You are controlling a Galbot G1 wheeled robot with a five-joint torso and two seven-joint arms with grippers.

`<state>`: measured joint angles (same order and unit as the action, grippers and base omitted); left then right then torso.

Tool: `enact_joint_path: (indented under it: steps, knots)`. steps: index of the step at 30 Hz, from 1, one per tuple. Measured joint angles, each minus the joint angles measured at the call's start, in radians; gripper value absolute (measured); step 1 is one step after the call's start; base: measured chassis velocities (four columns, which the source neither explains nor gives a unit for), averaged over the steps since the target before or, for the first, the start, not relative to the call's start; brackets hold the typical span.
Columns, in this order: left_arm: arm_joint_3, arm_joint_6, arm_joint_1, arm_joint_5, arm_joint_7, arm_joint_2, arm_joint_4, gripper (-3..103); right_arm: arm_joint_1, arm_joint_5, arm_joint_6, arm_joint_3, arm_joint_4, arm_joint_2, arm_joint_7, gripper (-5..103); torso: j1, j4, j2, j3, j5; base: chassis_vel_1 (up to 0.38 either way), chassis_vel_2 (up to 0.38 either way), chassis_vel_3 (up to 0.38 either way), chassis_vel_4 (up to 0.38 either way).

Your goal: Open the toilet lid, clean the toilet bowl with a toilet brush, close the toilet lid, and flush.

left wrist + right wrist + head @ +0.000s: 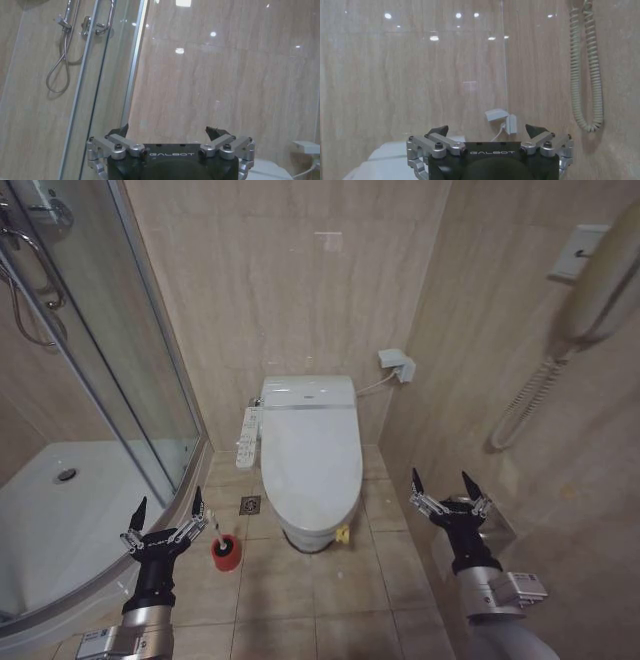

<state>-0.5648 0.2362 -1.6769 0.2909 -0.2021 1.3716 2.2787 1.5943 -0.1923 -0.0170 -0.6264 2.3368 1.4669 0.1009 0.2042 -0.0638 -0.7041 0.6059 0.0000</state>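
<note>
The toilet (308, 460) stands against the back wall with its lid (310, 455) down flat over the bowl, a yellow strap (342, 534) showing at the lid's front edge. A white button panel (248, 437) runs along the side of the bowl nearest the shower. The brush (222, 542) sits in its red holder (226, 552) on the tiled floor, between the shower tray (60, 530) and the front of the bowl, its thin white handle leaning up toward the tray. The left gripper (168, 513) hangs in the air just above and beside the brush, fingers spread wide apart and holding nothing. The right gripper (447, 484) hovers on the other side of the toilet, near the side wall, its fingers likewise spread and empty. Neither one touches the toilet or the brush. On the side wall a phone handset (600, 290) hangs with its coiled cord (520, 410) drooping below.
</note>
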Motion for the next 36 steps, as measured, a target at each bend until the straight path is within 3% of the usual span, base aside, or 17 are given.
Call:
enact_joint_path:
  steps: [29, 36]
  knots:
    - [0.000, 0.000, 0.000, 0.000, 0.000, 0.000, 0.000, 100, -0.006, 0.042, -0.001, -0.003, -0.022, -0.002, 0.069, 100, -0.002, -0.0003, 0.000, -0.001, 0.0000, -0.050, 0.054, 0.051, -0.053]
    - [0.000, 0.000, 0.000, 0.000, 0.000, 0.000, 0.000, 100, -0.014, 0.112, -0.007, 0.001, -0.051, -0.023, 0.063, 100, -0.001, -0.0004, -0.001, -0.001, 0.0000, 0.002, -0.007, -0.007, 0.005]
